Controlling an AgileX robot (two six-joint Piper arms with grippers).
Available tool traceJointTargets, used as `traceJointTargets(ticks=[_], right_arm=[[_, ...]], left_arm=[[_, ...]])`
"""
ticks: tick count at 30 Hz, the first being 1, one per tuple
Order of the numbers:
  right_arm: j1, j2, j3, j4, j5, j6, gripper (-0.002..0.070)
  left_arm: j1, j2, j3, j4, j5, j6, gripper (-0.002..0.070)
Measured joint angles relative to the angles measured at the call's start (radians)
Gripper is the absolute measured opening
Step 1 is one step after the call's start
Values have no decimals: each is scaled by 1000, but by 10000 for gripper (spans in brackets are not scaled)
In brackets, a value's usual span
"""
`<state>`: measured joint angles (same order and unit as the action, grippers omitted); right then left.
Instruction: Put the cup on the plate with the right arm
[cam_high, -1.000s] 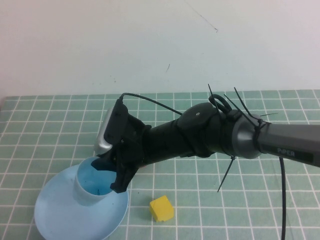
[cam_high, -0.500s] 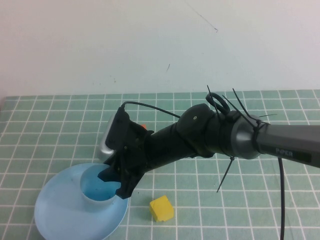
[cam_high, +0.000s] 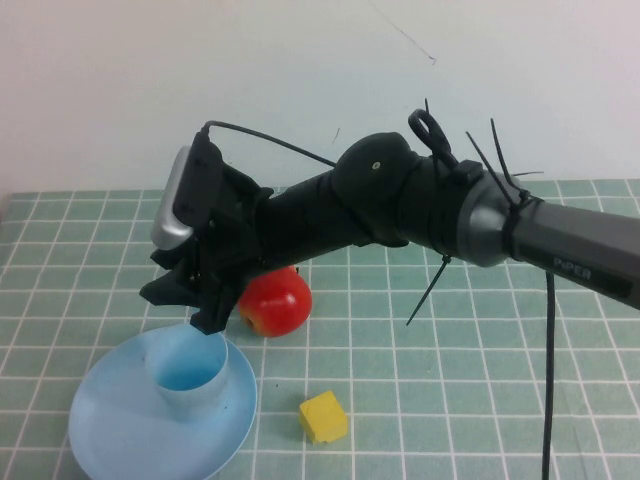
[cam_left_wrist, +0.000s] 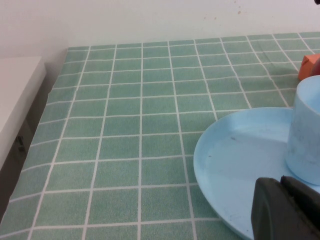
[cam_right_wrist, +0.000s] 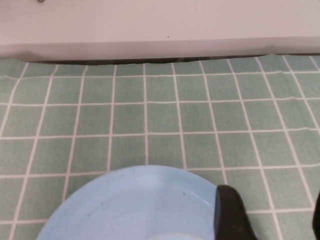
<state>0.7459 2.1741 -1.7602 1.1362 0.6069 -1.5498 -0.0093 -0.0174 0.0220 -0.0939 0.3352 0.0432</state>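
Observation:
The light blue cup stands upright on the light blue plate at the front left. My right gripper hangs just above the cup's far rim, open and empty, clear of the cup. In the right wrist view the plate lies below the spread black fingers of the right gripper. In the left wrist view the cup sits on the plate, and my left gripper is shut and empty at the plate's near edge. The left gripper is out of the high view.
A red round fruit lies just behind and to the right of the plate. A small yellow cube lies to the right of the plate. The right arm stretches across the green tiled table. A white wall stands behind.
My right gripper has risen off the cup and drawn back and up, leaving the cup on the plate. The red fruit, hidden under the arm before, now shows.

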Motion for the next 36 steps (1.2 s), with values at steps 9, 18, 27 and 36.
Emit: traceJointTargets(ticks=[9, 18, 27, 36], right_arm=[[-93, -105, -7, -598, 169, 418, 151], [-338, -297, 8, -820, 587, 654, 4], [-495, -638, 229, -787, 590, 652, -1], [-497, -970, 667, -1128, 361, 891, -2]], left_arm=[[0, 0, 0, 0, 0, -2, -3], [0, 0, 0, 0, 0, -2, -3], [0, 0, 0, 0, 0, -2, -3], [0, 0, 0, 0, 0, -2, -3]])
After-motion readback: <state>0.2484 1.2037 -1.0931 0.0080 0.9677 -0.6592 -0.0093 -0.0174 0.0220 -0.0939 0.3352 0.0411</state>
